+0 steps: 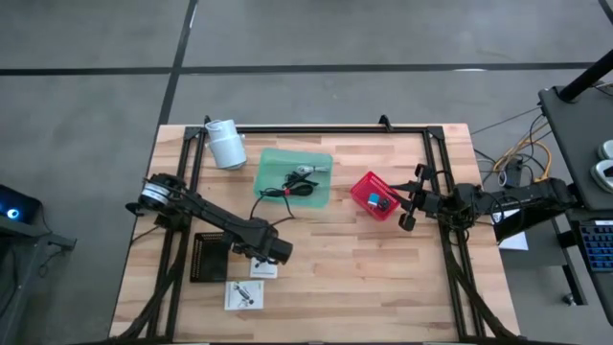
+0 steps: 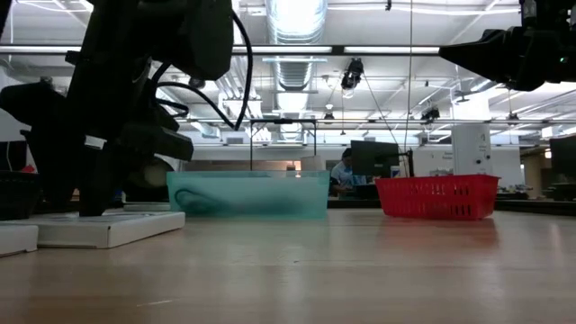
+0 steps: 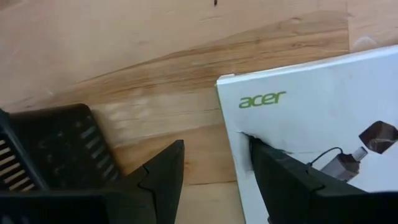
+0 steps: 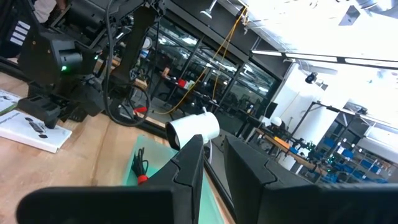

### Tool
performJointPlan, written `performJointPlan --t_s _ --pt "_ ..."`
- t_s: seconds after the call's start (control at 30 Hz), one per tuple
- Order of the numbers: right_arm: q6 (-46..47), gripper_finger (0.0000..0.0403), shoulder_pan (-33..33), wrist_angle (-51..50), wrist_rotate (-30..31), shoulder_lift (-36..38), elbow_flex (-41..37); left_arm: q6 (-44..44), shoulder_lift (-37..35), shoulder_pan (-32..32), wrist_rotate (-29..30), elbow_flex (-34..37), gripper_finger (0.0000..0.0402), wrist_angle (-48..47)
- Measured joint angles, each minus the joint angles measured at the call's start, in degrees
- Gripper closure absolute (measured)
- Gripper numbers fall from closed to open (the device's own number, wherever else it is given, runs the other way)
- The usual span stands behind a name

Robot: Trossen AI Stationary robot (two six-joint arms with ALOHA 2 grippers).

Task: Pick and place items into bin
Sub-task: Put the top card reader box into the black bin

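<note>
Fingers of the left gripper (image 3: 214, 171) stand partly open and grasp nothing yet: one finger rests over the edge of a white printed packet (image 3: 311, 130) (the one marked "acer"), the other over bare wood between that packet and a black mesh tray (image 3: 53, 146). So the packet's edge runs roughly along the fingers rather than across them, and the packet's body lies off to one side of the gap. In the high view this gripper (image 1: 271, 251) hovers just above the packet (image 1: 263, 270), with a second packet (image 1: 245, 295) nearer the table's front edge. The green bin (image 1: 293, 176), already holding black cables (image 1: 287, 189), lies beyond, towards the table's far side. The left arm is clearly the nearer. The right gripper (image 1: 410, 203), its fingers nearly closed and empty, waits beside the red basket (image 1: 374, 195).
</note>
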State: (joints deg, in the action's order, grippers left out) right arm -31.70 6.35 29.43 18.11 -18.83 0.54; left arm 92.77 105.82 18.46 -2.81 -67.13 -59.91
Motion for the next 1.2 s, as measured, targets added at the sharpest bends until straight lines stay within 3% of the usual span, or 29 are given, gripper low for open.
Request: performJointPlan --t_s 0.3,0.77,1.2 --pt "-0.02 0.0351 0.00 0.00 0.00 0.00 0.00 -0.13 -0.04 -0.11 -0.03 0.63 0.0239 0.95" --pt "-0.02 0.0351 0.00 0.01 0.00 0.00 0.02 -5.17 0.09 -0.48 -0.72 0.87 0.0390 2.47" --pt "-0.46 0.0351 0.00 0.02 0.00 0.00 0.02 -9.72 0.11 -1.62 -0.22 0.63 0.0400 2.70"
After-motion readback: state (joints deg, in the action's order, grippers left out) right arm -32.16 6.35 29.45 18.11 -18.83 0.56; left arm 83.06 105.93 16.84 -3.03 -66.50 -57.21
